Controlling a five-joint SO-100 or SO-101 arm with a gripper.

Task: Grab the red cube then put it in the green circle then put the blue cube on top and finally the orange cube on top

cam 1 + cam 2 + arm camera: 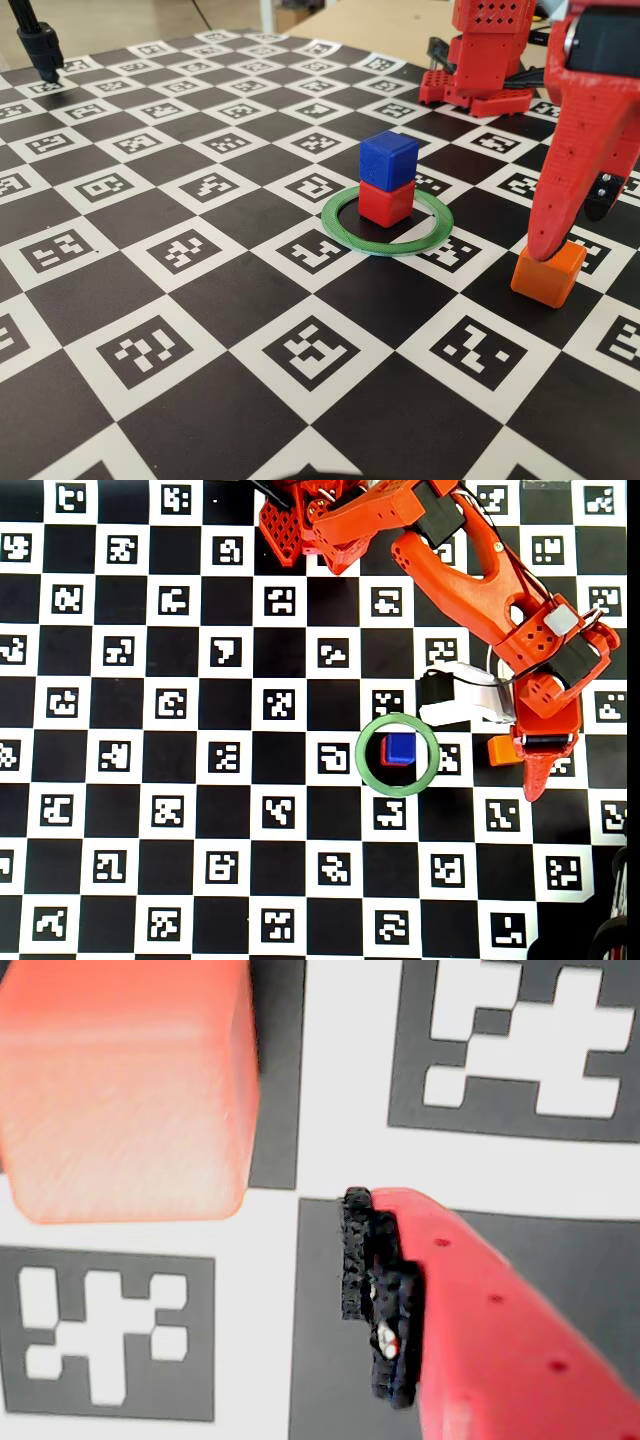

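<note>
The red cube (386, 203) sits inside the green circle (344, 228) with the blue cube (388, 158) stacked on it, slightly twisted off square, so the first two steps look finished and only the top layer is missing. The orange cube (548, 274) rests on the checkered board (200, 330) well to the right of the ring in the fixed view, and the gripper (545, 255) has one red finger standing at its top edge, which suggests the arm is lining up to take it. In the wrist view the orange cube (125, 1090) lies beside the padded finger (378, 1295) with a clear gap of board between them, so the jaws appear open and hold nothing; the second finger is not shown, so how wide I cannot tell. The overhead view puts the cube (503, 749) just left of the gripper (535, 770).
</note>
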